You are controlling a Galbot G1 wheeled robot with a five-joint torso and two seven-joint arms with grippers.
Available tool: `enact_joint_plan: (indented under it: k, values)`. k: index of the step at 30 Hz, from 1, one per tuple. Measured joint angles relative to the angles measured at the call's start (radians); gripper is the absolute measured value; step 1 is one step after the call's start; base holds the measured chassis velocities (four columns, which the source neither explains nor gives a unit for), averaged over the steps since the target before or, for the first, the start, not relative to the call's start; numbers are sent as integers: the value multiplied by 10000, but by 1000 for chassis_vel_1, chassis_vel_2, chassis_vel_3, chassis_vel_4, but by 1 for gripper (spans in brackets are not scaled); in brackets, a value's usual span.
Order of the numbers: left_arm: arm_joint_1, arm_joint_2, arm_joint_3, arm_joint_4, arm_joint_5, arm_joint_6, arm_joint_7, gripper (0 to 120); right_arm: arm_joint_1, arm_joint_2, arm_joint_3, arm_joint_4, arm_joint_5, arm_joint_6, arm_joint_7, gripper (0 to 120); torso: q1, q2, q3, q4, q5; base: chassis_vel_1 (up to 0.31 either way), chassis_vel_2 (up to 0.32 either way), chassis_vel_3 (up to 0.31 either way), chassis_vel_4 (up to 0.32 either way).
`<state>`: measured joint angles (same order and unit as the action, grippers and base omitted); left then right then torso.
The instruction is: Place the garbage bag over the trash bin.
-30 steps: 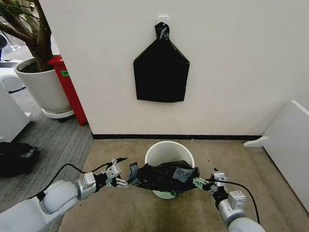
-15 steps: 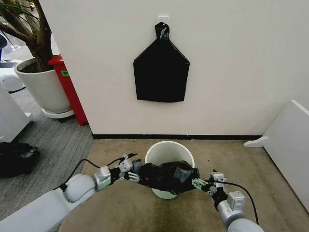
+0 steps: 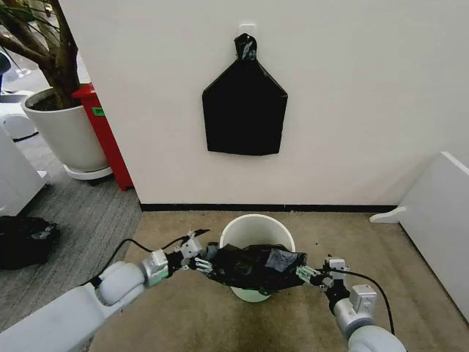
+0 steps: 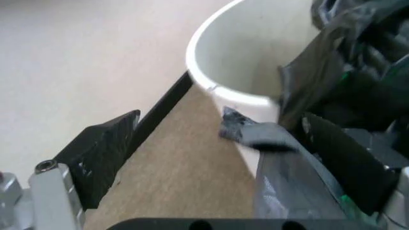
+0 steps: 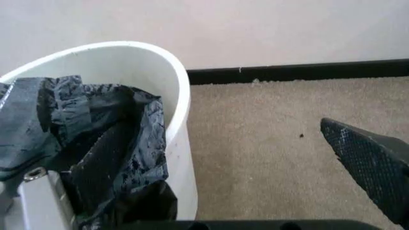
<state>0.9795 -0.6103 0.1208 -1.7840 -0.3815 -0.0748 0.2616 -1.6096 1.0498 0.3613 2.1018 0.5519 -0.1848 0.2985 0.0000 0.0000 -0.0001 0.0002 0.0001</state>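
Observation:
The trash bin (image 3: 256,222) is a small round white bucket on the carpet near the wall. The garbage bag (image 3: 253,265), black and crinkly, lies bunched across the bin's near rim and sags into it. My left gripper (image 3: 199,262) is at the bag's left end, open, and the left wrist view shows a flap of the bag (image 4: 255,138) between its wide-apart fingers beside the bin's rim (image 4: 211,62). My right gripper (image 3: 304,274) is at the bag's right end. Its fingers are spread too, one finger (image 5: 370,163) over the carpet and the other hidden among the bag's folds (image 5: 108,129) at the bin's wall (image 5: 179,120).
A flat black bag bundle (image 3: 245,110) hangs on the wall above the bin. A large white plant pot (image 3: 66,136) and a red box (image 3: 106,136) stand at the back left. A white panel (image 3: 440,213) leans at the right. Dark clutter (image 3: 22,240) lies far left.
My left gripper has moved right, from clear of the bag to its left end. The right gripper has shifted slightly right, and the bag is spread a little wider over the rim.

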Motion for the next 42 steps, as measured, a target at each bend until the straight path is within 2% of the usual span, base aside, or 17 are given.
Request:
enact_joint_plan:
  k: [5, 11, 12, 13, 16, 18, 21, 25, 27, 29, 34, 42]
  values:
    - [102, 28, -221, 141, 0, -90, 1, 100, 103, 9, -18, -110, 24, -8, 1, 100, 0, 0, 0, 0, 0, 0, 0, 0, 0]
    - [-48, -240, -209, 354, 69, -140, -2, 100, 165, 9, -55, -133, 106, -69, 7, 100, 0, 0, 1, -3, -2, 0, 0, 0, 0]
    - [54, -109, -214, -52, -8, -127, -57, 100, 119, -10, -11, -120, 164, -89, 17, 100, 0, 0, 0, -5, -3, 0, 0, 0, 0]
    - [54, -109, -214, -52, -8, -127, -57, 100, 119, -10, -11, -120, 164, -89, 17, 100, 0, 0, 0, -5, -3, 0, 0, 0, 0]
    - [471, 746, -813, -1251, -112, -14, 392, 100, 186, -47, 48, -151, 255, -114, 35, 100, 0, 0, 0, 0, 2, 0, 0, 0, 0]
    - [410, 1028, -959, -1462, -122, -18, 696, 100, 257, -46, 14, -154, 285, -128, 33, 100, 0, 0, 0, 1, 4, 0, 0, 0, 0]
    - [189, 1055, -961, -1466, -120, -31, 838, 100, 320, -37, -37, -162, 307, -139, 31, 100, 0, 0, 1, 0, -1, 0, 0, 0, 0]
    - [-426, 667, -467, -1307, -134, 212, 942, 100, 365, -35, -97, -169, 327, -161, 24, 100, 0, 0, 1, -1, -1, 0, 0, 0, 0]
    - [-1014, 286, 253, -1036, -122, 250, 1066, 100, 337, -46, -110, -154, 331, -174, 20, 100, 0, 0, 2, -2, 0, 0, 0, 0, 0]
    - [-1162, 187, 443, -956, -118, 246, 1098, 100, 326, -47, -111, -149, 331, -179, 20, 100, 0, 0, 2, -1, -1, 0, 0, 0, 0]
    - [-2154, -529, 1807, -642, -190, 479, 1162, 100, 211, -7, -120, -151, 298, -184, 13, 100, 0, 0, 1, -5, -1, 0, 0, 0, 0]
    - [-2365, -527, 2141, -645, -215, 865, 1142, 100, 210, 28, -81, -177, 308, -183, 13, 100, 0, 0, 2, -1, 0, 0, 0, 0, 0]
